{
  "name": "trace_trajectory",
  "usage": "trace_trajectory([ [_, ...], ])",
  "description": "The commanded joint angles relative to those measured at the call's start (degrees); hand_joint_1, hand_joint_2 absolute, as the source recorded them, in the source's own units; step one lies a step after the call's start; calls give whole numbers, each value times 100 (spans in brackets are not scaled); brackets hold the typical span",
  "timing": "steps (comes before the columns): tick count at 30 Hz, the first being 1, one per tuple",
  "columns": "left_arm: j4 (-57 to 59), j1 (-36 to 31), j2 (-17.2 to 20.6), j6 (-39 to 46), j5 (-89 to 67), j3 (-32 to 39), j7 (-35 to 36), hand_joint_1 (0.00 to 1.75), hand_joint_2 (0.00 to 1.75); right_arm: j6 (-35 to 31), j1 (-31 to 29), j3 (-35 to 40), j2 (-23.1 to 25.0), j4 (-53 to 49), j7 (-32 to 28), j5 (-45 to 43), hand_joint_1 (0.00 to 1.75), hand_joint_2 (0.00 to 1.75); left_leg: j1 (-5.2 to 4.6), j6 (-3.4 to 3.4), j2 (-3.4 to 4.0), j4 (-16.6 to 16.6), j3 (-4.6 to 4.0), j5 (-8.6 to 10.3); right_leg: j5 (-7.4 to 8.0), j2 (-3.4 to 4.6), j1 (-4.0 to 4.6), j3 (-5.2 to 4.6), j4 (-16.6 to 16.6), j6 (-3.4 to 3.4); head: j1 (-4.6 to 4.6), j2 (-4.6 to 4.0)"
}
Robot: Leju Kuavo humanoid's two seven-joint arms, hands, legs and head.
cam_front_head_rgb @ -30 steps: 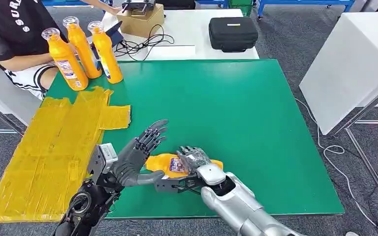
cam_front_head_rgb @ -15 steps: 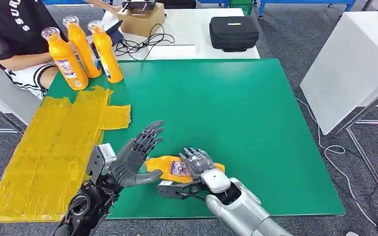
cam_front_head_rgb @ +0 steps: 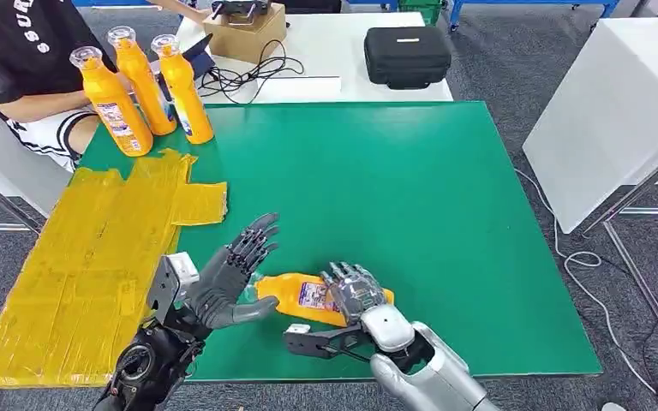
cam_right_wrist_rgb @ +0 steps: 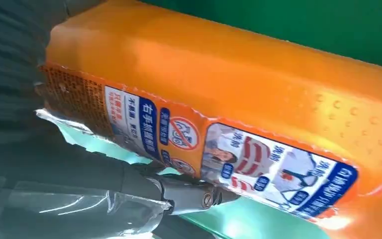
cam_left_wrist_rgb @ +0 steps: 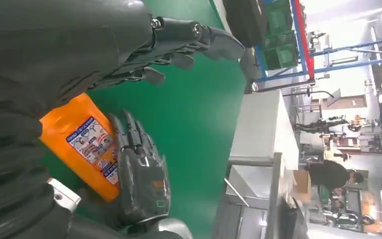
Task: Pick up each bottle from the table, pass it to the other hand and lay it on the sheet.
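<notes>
Right hand (cam_front_head_rgb: 355,291) grips the orange bottle (cam_front_head_rgb: 296,294) near the table's (cam_front_head_rgb: 445,214) front edge; left hand (cam_front_head_rgb: 231,274) fingers spread wide, thumb beneath the bottle's neck.

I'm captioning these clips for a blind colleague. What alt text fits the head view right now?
The robot's right hand grips an orange bottle held sideways over the green table, while its left hand waits open at the bottle's neck end. Three more orange bottles stand at the far left corner beside a yellow sheet, with a seated person behind.
</notes>
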Motion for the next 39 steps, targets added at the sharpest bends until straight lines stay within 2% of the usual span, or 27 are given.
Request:
trace_trajectory([
  [1, 214, -59, -31, -13, -65, 160, 36, 0, 175, 64, 174, -223, -284, -234, 25, 54, 0, 175, 0, -2, -10, -4, 4, 0, -2, -17, 0, 10, -7, 8, 0, 0],
  [3, 221, -78, -36, -33, -66, 162, 37, 0, 175, 106, 169, -290, -256, -151, -2, 63, 0, 175, 1, -2, -5, -3, 2, -1, -1, -11, 1, 8, -7, 7, 0, 0],
  [4, 237, -103, -28, -47, -67, 152, 40, 0, 175, 128, 151, -319, -226, -49, -16, 50, 7, 175, 3, -3, -6, -3, 5, -3, -2, -16, 3, 12, -10, 9, 0, 0],
  [5, 253, -118, -31, -57, -69, 149, 41, 0, 175, 134, 133, -332, -202, 41, -24, 40, 117, 175, 1, -3, -5, -4, 4, -1, -1, -13, 1, 10, -8, 8, 0, 0],
  [6, 261, -125, -33, -62, -72, 151, 47, 0, 175, 132, 127, -362, -179, 115, -39, 19, 164, 175, 0, -2, -6, -4, 2, 1, -1, -11, -1, 7, -6, 6, 0, 0],
  [7, 270, -132, -34, -66, -73, 149, 50, 0, 175, 133, 119, -371, -169, 159, -51, 8, 175, 175, 2, -3, -7, -5, 5, 0, -1, -15, 1, 11, -10, 8, -2, 0],
  [18, 317, -104, -2, -4, -61, 177, 23, 0, 175, 57, 5, -472, -68, 363, -164, -182, 175, 175, 0, -3, 1, -7, 7, 0, 0, -6, 0, 9, -8, 6, -2, 0],
  [21, 242, -41, 14, 18, -58, 203, 10, 0, 175, -212, 19, -664, -75, 241, -185, -348, 175, 175, 0, -3, 0, -6, 5, 0, 0, -7, -1, 7, -6, 6, 0, 0],
  [23, 90, 106, -21, 84, -88, 300, 15, 0, 175, -736, 141, -1036, -48, -93, -77, -509, 175, 175, 0, -3, 3, -4, 3, -2, 0, -4, 0, 6, -5, 7, 0, 0],
  [28, 20, 156, -13, 77, -89, 315, 15, 0, 175, -715, 144, -1085, -96, -227, -79, -528, 175, 175, -1, -2, 4, 0, -7, -3, -2, -2, -1, -4, 0, 5, 0, 0],
  [30, -115, 305, -90, 151, -154, 431, 36, 0, 175, -1777, 390, -1583, 16, -663, -127, -655, 175, 175, 0, -3, -1, -1, -7, -3, -4, -8, 0, -1, -2, 6, 0, 0],
  [32, -294, 502, -123, 173, -198, 515, 32, 0, 175, -2573, 637, -1990, 5, -1205, -326, -760, 175, 175, 1, -4, -1, 2, -10, -6, -6, -8, 1, -5, 0, 6, 0, 0],
  [33, -339, 538, -123, 164, -199, 523, 33, 0, 175, -2526, 707, -2025, -40, -1365, -356, -792, 175, 175, -2, -2, -3, 4, -20, -5, -6, -8, -3, -16, 5, 6, 0, 0],
  [36, -407, 630, -168, 113, -173, 536, -21, 0, 175, -4025, 1137, -2506, 55, -1843, -1312, -1610, 175, 175, -2, -2, -9, 0, -23, -3, -5, -14, -3, -18, 0, 5, -2, 0],
  [39, -367, 572, -116, 51, -137, 361, -92, 0, 175, -4602, 1432, -2570, -102, -2244, -2238, -2647, 175, 175, 2, -2, -30, 4, -18, -9, -14, -38, 1, -3, -3, 11, 0, 0],
])
